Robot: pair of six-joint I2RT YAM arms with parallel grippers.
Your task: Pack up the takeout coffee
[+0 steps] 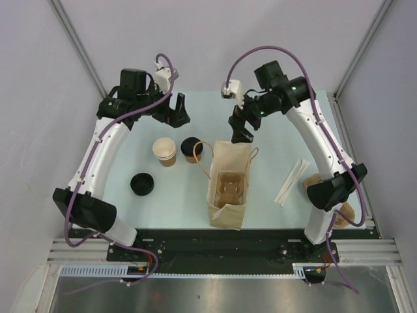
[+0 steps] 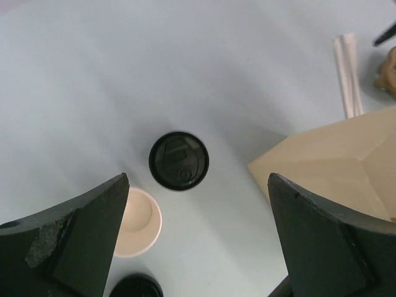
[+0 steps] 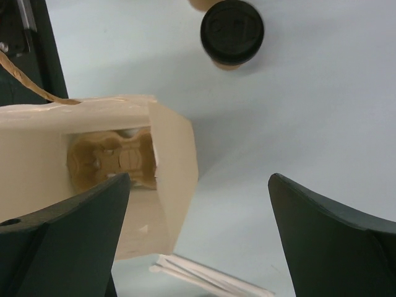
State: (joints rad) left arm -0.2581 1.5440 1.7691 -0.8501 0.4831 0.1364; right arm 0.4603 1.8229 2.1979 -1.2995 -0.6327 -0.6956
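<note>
One takeout coffee cup with a black lid [image 1: 191, 149] stands left of the tan paper bag [image 1: 229, 163]. A second kraft cup [image 1: 165, 151] stands beside it, uncovered and white inside. My left gripper [image 1: 172, 112] hangs open above and behind the two cups, holding nothing. The left wrist view looks down on the lidded cup [image 2: 179, 160] and the uncovered cup [image 2: 137, 223] between wide jaws of the left gripper [image 2: 198, 247]. My right gripper [image 1: 240, 130] is open over the bag's far edge. Its wrist view shows the right gripper [image 3: 198, 241], the bag's mouth [image 3: 173, 154] and the lidded cup [image 3: 232, 32].
A loose black lid [image 1: 142, 184] lies on the table at the near left. A brown pulp tray [image 1: 229, 186] sits at the bottom of the bag. White wrapped straws [image 1: 292, 180] lie right of the bag, with brown items [image 1: 344, 214] by the right arm's base.
</note>
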